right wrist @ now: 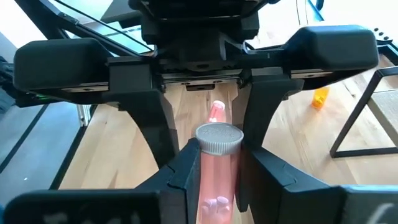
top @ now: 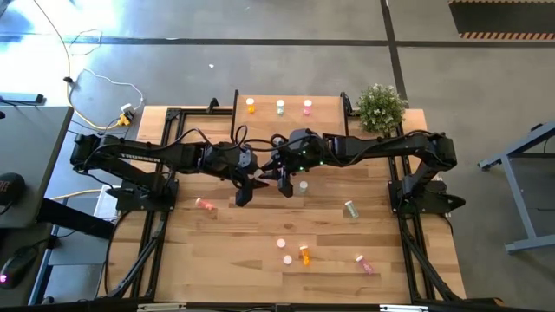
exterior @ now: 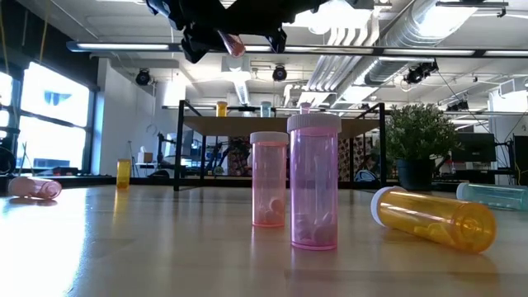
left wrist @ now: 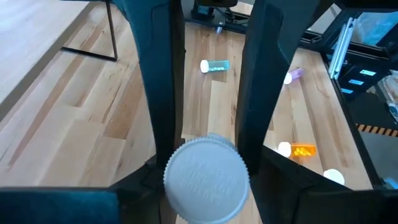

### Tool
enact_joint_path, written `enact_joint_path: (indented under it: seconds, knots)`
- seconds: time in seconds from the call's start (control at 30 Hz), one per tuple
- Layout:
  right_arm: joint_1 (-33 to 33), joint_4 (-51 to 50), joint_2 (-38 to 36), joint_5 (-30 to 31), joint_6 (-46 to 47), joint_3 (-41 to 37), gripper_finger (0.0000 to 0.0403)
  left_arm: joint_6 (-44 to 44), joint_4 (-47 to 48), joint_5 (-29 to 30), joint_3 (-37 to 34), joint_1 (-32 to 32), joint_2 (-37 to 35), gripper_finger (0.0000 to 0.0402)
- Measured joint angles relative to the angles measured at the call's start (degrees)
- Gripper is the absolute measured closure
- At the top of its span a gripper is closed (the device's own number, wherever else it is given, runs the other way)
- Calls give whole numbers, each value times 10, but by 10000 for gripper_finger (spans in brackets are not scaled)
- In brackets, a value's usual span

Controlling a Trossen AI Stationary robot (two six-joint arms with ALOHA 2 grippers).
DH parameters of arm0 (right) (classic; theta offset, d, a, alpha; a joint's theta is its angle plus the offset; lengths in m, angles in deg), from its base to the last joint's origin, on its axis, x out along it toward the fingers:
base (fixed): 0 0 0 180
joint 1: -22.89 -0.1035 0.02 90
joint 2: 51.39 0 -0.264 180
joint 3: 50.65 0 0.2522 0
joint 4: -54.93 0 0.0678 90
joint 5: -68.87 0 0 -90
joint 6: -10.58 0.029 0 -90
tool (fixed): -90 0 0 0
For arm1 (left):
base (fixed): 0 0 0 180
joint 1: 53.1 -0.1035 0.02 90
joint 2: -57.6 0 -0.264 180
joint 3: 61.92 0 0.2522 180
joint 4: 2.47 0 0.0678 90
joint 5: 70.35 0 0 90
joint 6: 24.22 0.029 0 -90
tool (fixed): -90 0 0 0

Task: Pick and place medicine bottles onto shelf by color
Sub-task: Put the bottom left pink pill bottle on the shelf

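While both of my arms meet over the middle of the table (top: pixel 217 260), my right gripper (top: pixel 284 182) is clamped on a pink bottle (right wrist: pixel 216 177), its two fingers pressed against the bottle's sides just below the white cap. The bottle hangs clear of the tabletop. My left gripper (top: pixel 250 187) faces it from 9 o'clock in the overhead view, with the cap lying between its fingertips. I cannot tell whether the left one is squeezing the cap or only flanking it.

From the held bottle, the shelf (top: pixel 264 115) stands at 12 o'clock. It carries an orange bottle (top: pixel 251 106), a green bottle (top: pixel 280 107) and a second pink bottle (top: pixel 307 106) in a row, all well apart.

On the table, a small green bottle (top: pixel 303 185) stands just beside my right gripper at 3 o'clock. Another green one (top: pixel 350 209) lies farther out at 4 o'clock. A fallen pink bottle (top: pixel 205 204) lies at 8 o'clock from my left gripper. At 6 o'clock, near the table's front, two pink bottles (top: pixel 284 251) stand close beside a lying orange one (top: pixel 304 255), and one more pink bottle (top: pixel 364 263) lies at 5 o'clock.
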Motion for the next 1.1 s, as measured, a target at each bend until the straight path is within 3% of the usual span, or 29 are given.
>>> enact_joint_path:
  seconds: [0.37,0.67,1.1]
  knots:
    - [0,-4,-6,6,0,0,316,0,5,6,0,0,0,309]
    - [0,-11,-7,5,0,0,324,0,6,6,0,0,0,314]
    - [0,-48,-44,27,25,0,238,0,24,3,0,0,0,314]
